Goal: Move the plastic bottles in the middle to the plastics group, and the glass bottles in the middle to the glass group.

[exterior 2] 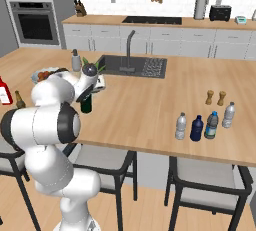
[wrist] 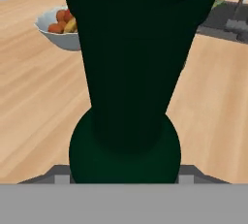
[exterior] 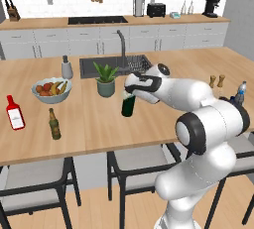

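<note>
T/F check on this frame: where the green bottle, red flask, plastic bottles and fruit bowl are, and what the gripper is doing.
1. The gripper is closed around the green glass bottle. True.
2. The green bottle lies on its side. False: it is upright.
3. The red flask and the small olive-brown bottle are near the counter's left end. True.
4. The fruit bowl is in the sink. False: it sits on the wooden counter.
5. The dark blue bottle stands by the red flask. False: it is among the plastic bottles at the right end.

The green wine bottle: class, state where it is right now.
In the left base view the green wine bottle stands upright on the wooden counter, just right of the potted plant, with the claw at its neck.
</note>
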